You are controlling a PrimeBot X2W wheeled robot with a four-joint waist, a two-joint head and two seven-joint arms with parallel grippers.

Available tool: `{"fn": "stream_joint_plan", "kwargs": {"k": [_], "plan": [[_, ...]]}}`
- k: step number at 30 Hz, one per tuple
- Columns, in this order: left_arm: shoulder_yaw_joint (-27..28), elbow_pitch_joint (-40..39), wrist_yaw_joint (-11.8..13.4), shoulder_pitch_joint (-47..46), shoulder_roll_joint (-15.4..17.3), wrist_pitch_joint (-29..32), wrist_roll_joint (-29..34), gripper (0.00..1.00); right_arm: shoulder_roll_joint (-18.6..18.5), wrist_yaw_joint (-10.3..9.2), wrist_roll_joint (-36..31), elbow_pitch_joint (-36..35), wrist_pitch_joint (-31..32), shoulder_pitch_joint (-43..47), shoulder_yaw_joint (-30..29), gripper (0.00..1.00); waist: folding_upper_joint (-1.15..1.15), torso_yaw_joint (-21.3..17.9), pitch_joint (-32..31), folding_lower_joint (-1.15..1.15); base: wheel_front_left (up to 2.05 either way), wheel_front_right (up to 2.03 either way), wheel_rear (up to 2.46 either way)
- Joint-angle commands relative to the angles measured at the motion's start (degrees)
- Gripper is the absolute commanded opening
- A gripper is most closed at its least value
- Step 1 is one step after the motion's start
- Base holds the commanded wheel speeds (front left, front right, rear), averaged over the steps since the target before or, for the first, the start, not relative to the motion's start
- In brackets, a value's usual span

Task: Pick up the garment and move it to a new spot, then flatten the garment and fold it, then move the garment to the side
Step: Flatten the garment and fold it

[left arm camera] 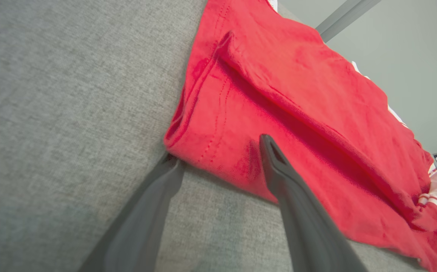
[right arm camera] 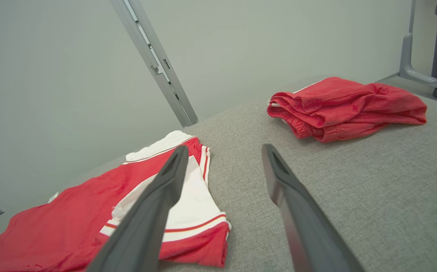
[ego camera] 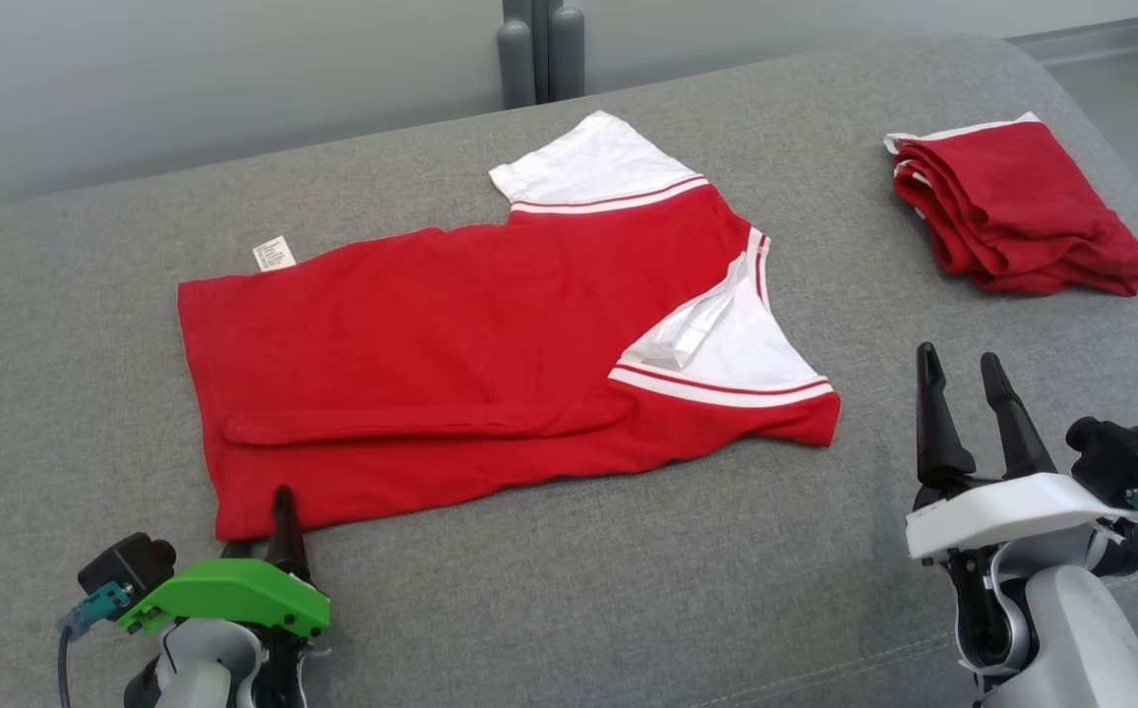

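Red-and-white shirt (ego camera: 450, 334) lies spread at the middle of the grey bench (ego camera: 628, 590). Left pincer (ego camera: 259, 531), open, straddles the shirt's near-left hem corner. Right pincer (ego camera: 960, 359), open and empty, stands beside the near sleeve. Folded red cloth (ego camera: 1016, 211) lies far right.

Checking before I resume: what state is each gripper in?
Left gripper: open around the shirt corner, not clamped.
Right gripper: open, empty.

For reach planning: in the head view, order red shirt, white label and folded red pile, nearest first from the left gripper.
1. Red shirt: near corner at the left gripper.
2. White label: shirt's far edge.
3. Folded red pile: far right.
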Motion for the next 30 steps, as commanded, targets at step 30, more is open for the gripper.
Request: {"fn": "stream_joint_plan", "kwargs": {"k": [30], "plan": [[-4.5, -1.6, 1.0, -0.4, 0.8, -7.0, 4.9, 0.00, 0.2, 0.02, 3.9, 22.0, 7.1, -7.6, 3.9, 1.00, 0.00, 4.5, 2.1, 0.00, 0.00, 0.00, 0.00]]}}
